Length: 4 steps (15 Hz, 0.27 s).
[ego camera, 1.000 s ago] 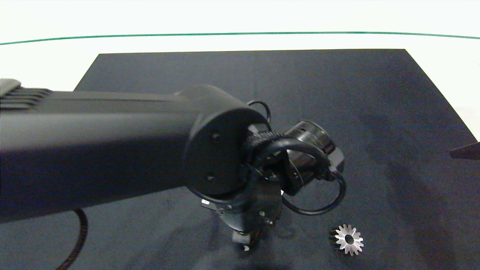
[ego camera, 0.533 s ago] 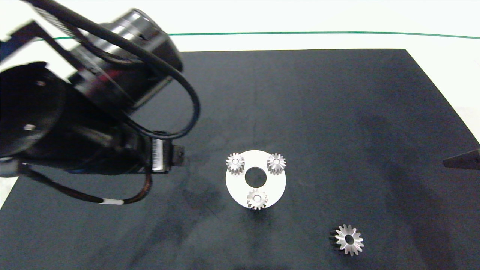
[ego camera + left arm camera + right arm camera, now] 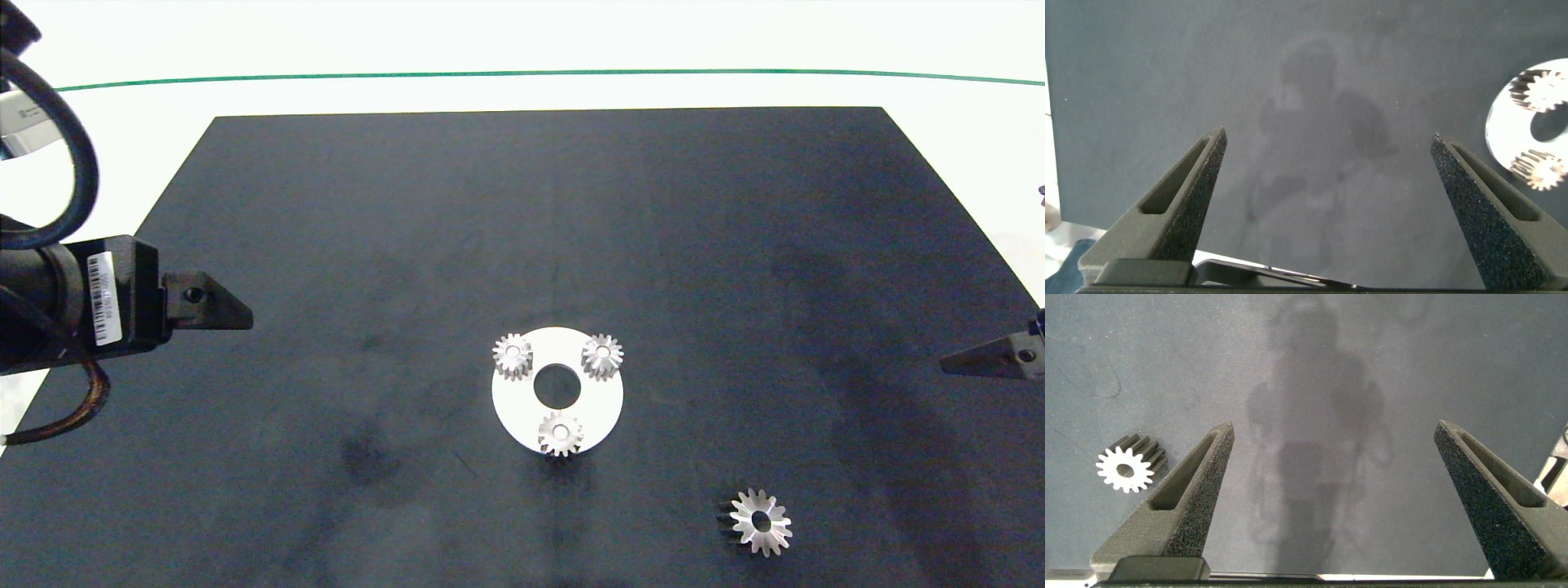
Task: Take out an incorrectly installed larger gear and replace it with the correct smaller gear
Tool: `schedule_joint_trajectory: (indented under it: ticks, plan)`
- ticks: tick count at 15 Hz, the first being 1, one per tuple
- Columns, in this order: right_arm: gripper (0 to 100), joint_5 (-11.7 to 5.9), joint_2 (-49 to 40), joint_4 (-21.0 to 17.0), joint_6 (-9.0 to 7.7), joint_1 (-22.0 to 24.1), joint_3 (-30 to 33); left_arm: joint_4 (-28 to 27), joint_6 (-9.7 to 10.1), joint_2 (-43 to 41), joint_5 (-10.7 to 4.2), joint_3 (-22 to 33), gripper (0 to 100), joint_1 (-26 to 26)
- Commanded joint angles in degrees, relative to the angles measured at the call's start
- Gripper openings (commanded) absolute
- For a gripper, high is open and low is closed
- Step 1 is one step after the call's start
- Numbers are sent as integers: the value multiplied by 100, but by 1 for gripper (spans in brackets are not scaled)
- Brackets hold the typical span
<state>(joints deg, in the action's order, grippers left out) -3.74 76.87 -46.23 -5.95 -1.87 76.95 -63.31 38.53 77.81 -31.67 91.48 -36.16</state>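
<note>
From the head camera I see a white disc (image 3: pixel 510 404) with a round centre hole lying a little below the middle of the frame on the black mat (image 3: pixel 522 245) that covers the bench (image 3: pixel 522 41). Three small blunt-toothed gears sit on the disc: one at its upper left (image 3: pixel 513 356), one at its upper right (image 3: pixel 602 356), and one at its lower edge (image 3: pixel 560 434). I cannot tell from these views which of the three is the smaller gear of the task; they look alike.

The larger gear (image 3: pixel 760 522), bright with long pointed teeth, lies alone on the mat at the lower right of the frame, well apart from the disc. My right wrist camera catches it too (image 3: pixel 1125 468), lying on the mat beside one finger and outside the span of the fingers.

My left pincer (image 3: pixel 1331 212) is at the left edge of the head view, over the mat, well apart from the disc; its fingers are spread wide with nothing between them, and the disc shows at the edge of its wrist view. My right pincer (image 3: pixel 1335 506) is at the right edge of the head view, likewise released and empty, with only bare mat between the fingers.
</note>
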Motion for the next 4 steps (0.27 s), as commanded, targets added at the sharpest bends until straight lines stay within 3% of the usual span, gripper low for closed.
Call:
schedule_joint_trajectory:
  ticks: [1,4]
  plan:
    - [100,14,12,-9,6,-24,5,-24,-39,-231,-23,-192,100,-155]
    - [100,5,29,26,6,-24,-22,20,-48,-240,-23,-262,100,-164]
